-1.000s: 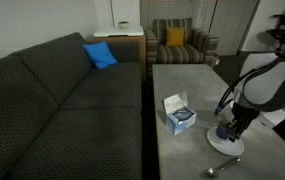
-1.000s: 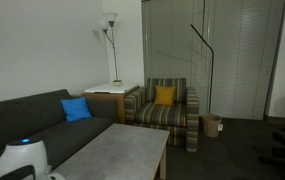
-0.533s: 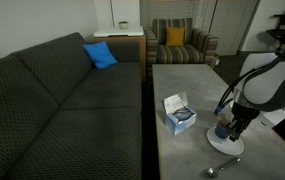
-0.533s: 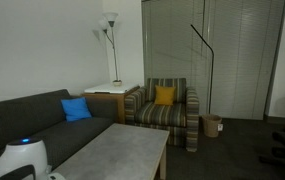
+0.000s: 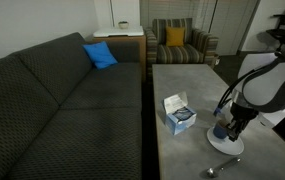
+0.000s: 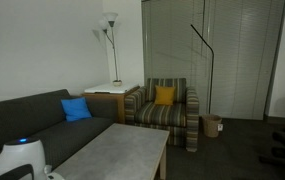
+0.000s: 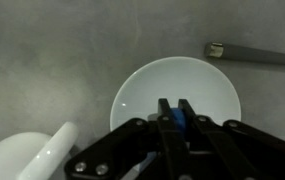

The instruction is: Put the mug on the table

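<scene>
In the wrist view my gripper (image 7: 176, 116) points straight down over a white round plate (image 7: 142, 90), its two black fingers (image 7: 165, 118) shut on a blue strip of the mug (image 7: 177, 120). The rest of the mug is hidden behind the fingers. In an exterior view the gripper (image 5: 225, 129) stands low over the plate (image 5: 225, 145) with the dark blue mug (image 5: 219, 130) at its tip, near the front end of the grey table (image 5: 182, 80). The table's mottled top (image 6: 122, 150) also shows in the other exterior view, where neither gripper nor mug is in view.
A tissue box (image 5: 178, 113) stands on the table beside the plate. A spoon (image 5: 222, 166) lies in front of the plate, its handle (image 7: 252, 53) close by. A white cup (image 7: 32, 160) sits next to the plate. A dark sofa (image 5: 62, 100) runs along the table; a striped armchair (image 5: 179, 45) stands behind.
The jaws have drawn together onto the mug's blue wall. The arm and the things on the table have hardly moved.
</scene>
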Motion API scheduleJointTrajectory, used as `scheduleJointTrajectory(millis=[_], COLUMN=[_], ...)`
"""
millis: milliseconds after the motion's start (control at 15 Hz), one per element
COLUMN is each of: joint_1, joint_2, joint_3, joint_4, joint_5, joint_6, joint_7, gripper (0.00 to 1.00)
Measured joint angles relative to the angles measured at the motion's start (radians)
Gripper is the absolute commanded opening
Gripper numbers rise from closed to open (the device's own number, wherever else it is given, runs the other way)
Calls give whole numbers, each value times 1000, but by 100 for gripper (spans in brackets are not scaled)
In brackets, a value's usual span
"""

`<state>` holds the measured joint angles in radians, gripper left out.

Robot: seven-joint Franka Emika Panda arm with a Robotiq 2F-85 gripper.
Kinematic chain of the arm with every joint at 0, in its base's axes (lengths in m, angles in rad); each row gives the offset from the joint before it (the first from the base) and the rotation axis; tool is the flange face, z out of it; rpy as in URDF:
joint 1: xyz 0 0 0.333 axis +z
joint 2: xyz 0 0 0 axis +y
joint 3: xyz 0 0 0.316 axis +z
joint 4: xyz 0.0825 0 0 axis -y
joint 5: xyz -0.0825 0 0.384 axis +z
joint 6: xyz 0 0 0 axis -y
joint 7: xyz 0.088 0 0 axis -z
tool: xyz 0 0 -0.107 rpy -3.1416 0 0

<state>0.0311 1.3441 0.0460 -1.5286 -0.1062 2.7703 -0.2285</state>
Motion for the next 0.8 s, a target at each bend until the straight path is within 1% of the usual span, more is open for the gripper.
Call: scheduleJointTrajectory(millis=[200,333,600,800], joint_1=[12,33,121,172], joint_2=[-2,-7,-46,-83], joint_3=[-1,-6,-53,-72], joint_4=[-1,-3,-35,-68], joint_5=[-9,-29,-86,-126], joint_6=[0,1,3,3], joint_7=[1,4,33,37], gripper=[3,3,3,3])
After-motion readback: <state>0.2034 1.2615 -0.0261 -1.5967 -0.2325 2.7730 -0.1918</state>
